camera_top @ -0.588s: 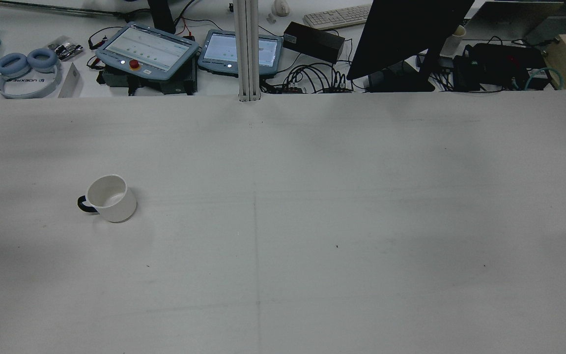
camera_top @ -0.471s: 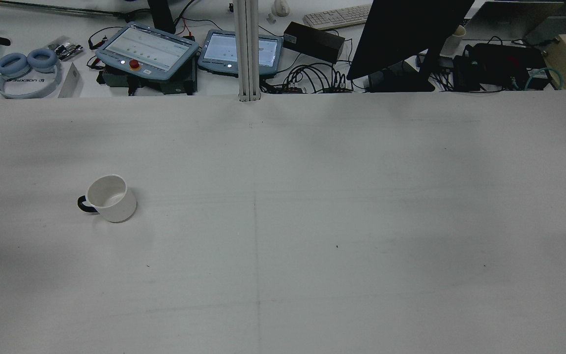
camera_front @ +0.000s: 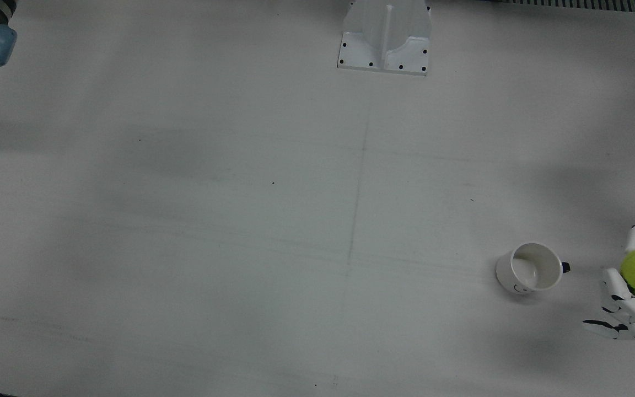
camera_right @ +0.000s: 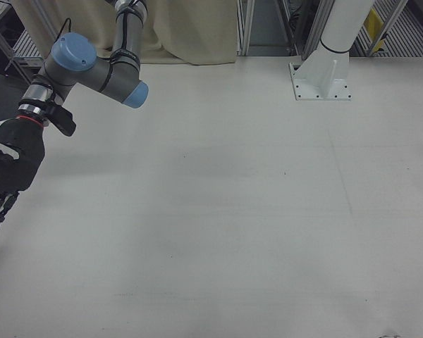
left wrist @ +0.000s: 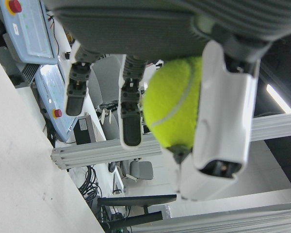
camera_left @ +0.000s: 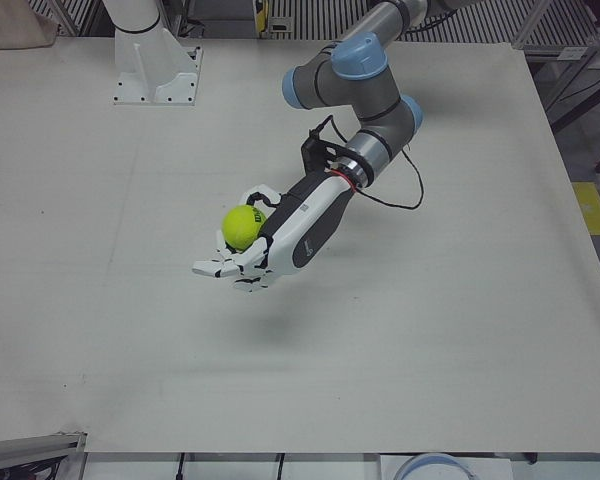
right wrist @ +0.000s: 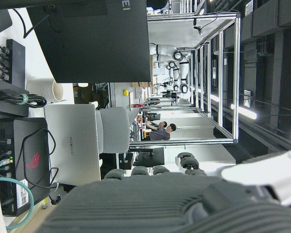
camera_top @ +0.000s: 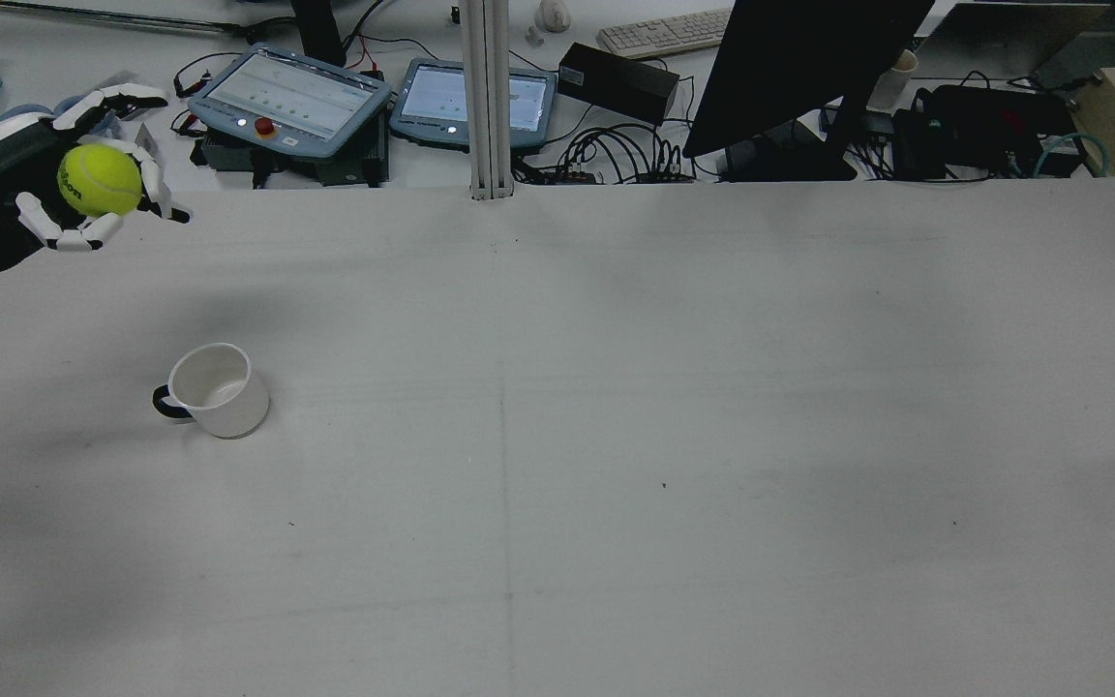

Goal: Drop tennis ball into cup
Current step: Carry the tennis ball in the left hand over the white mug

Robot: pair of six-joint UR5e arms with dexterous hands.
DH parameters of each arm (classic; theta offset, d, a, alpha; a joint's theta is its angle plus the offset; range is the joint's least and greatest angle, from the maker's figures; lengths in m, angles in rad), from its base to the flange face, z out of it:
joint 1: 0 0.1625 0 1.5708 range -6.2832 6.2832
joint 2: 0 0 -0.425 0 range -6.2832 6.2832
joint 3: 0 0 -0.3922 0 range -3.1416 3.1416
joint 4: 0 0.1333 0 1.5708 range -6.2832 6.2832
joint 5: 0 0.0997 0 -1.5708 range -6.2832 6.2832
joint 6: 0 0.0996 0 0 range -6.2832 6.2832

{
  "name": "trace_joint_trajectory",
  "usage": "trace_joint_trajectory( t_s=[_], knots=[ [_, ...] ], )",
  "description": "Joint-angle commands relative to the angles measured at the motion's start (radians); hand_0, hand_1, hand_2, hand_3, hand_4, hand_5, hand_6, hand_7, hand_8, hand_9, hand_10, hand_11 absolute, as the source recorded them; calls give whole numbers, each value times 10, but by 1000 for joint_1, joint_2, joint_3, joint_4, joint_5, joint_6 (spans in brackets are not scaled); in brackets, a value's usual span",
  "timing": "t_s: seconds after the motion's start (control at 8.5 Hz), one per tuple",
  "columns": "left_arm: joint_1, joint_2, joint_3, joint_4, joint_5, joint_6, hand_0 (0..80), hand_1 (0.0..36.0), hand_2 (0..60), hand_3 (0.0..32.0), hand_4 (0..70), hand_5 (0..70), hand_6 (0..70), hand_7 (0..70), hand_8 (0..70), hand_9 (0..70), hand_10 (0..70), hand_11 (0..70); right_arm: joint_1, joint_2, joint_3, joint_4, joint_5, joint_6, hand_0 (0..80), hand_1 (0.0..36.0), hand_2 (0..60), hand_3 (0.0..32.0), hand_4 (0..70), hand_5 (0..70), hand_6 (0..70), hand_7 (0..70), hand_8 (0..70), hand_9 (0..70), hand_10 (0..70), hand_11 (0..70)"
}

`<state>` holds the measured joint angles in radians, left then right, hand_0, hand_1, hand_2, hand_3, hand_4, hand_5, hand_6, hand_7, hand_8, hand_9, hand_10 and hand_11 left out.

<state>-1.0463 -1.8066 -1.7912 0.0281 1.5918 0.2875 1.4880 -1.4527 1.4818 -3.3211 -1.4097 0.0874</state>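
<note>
Holding the tennis ball point(camera_top: 99, 180) in curled fingers point(camera_top: 83, 235), left hand point(camera_top: 45, 194) raised above desk point(camera_top: 616, 436), near upright cup point(camera_top: 220, 390) but off to its side. Right hand point(camera_right: 3, 179) at desk edge, fingers stretched apart, holding nothing.

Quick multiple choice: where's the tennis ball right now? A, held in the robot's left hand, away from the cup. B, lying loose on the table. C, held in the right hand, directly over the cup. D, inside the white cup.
A: the tennis ball sits cradled in the left hand, off to the side of the cup, whose inside shows no ball in the front view.
</note>
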Motion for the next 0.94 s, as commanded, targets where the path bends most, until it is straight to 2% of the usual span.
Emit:
trace_joint_trajectory(
  t_s=[0.0,0.12,0.47,0.59,0.71,0.82],
  knots=[
    [113,29,12,-31,-71,38,800,360,578,320,4,344,700,612,484,410,167,280,0,0,0,0,0,0,0,0,0,0,0,0,0,0,0,0,0,0],
    [142,53,15,-45,-96,44,800,360,554,320,4,337,700,615,479,410,165,277,0,0,0,0,0,0,0,0,0,0,0,0,0,0,0,0,0,0],
    [166,90,15,-74,-101,56,800,360,532,320,3,344,700,599,483,407,166,279,0,0,0,0,0,0,0,0,0,0,0,0,0,0,0,0,0,0],
    [175,90,26,-74,-101,58,800,360,480,320,0,318,693,553,448,365,164,276,0,0,0,0,0,0,0,0,0,0,0,0,0,0,0,0,0,0],
    [178,90,33,-83,-101,58,800,360,404,320,0,251,474,388,339,230,147,248,0,0,0,0,0,0,0,0,0,0,0,0,0,0,0,0,0,0],
    [178,90,33,-83,-101,58,669,337,356,320,0,206,349,206,249,105,130,216,0,0,0,0,0,0,0,0,0,0,0,0,0,0,0,0,0,0]
  ],
)
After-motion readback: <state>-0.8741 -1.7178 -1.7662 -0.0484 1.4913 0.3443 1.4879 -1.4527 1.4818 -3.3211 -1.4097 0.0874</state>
